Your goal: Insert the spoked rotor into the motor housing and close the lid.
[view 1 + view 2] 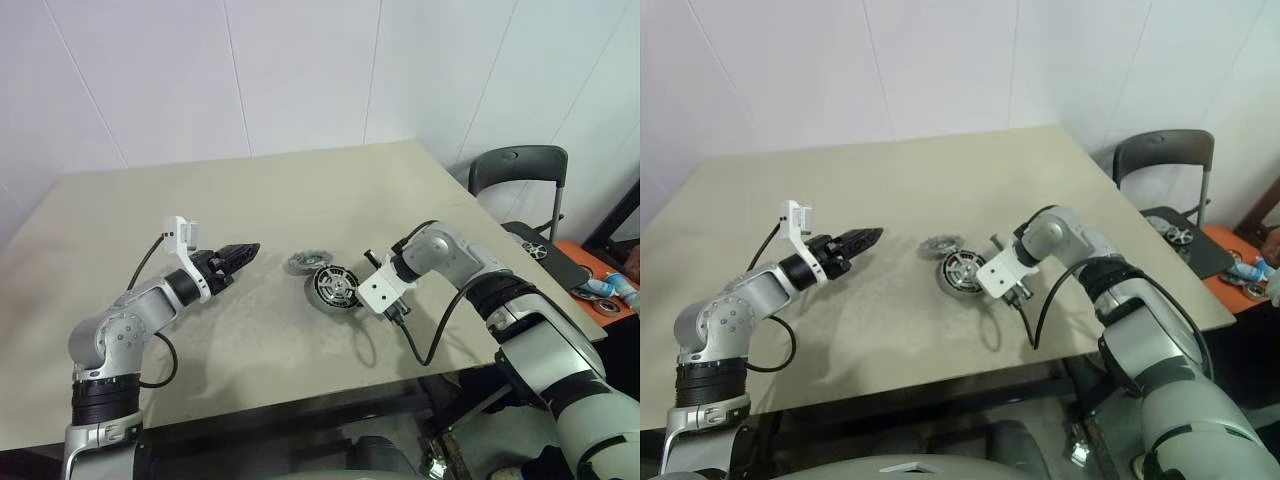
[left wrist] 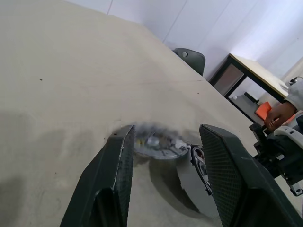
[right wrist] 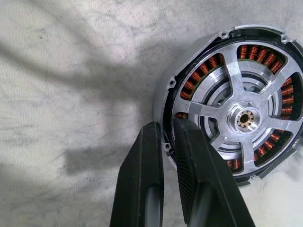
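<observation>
On your beige table [image 1: 300,200], right gripper [image 3: 168,137] jaws pinch the motor housing [image 3: 166,94] rim, spoked rotor [image 3: 246,118] seated; left gripper [image 1: 248,253] jaws stand apart, empty.

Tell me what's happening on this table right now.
A two-armed robot is putting a motor together on a beige table. The silver spoked rotor already sits inside the round grey motor housing with copper windings, which looks tipped up on its edge. The right gripper is shut on the housing's rim. The notch-edged grey metal lid lies just beside it, not yet fitted. The left gripper hovers open nearby, holding nothing.
</observation>
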